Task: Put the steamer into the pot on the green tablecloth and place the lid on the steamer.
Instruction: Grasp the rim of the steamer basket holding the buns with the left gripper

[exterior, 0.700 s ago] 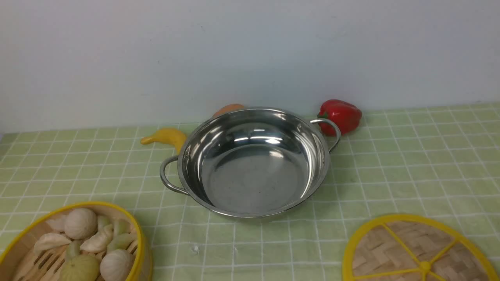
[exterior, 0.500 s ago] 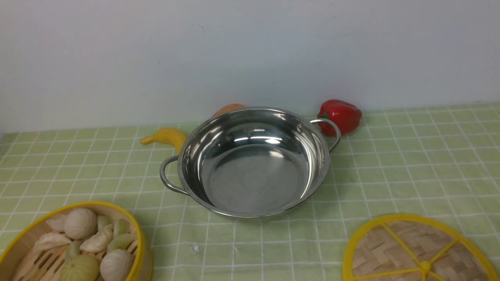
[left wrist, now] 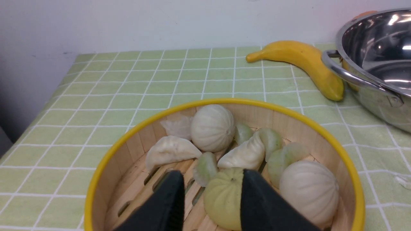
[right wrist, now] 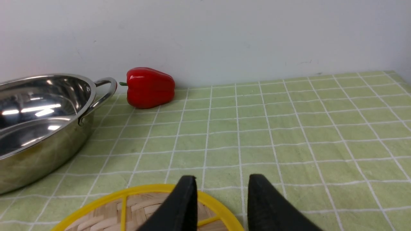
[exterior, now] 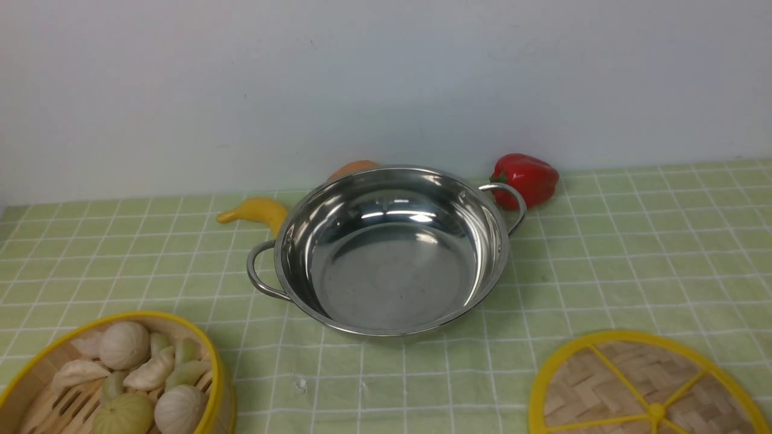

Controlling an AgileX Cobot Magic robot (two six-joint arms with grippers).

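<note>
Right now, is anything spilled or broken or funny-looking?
Nothing much. The pot sits level and empty, the steamer is upright with its buns inside, and the lid lies flat. The only odd bit is a small white scuff on the cloth, in front of the pot.

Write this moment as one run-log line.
steamer: on green tablecloth, near left | pot: centre, empty | lid: near right | left gripper: open over steamer | right gripper: open over lid
</note>
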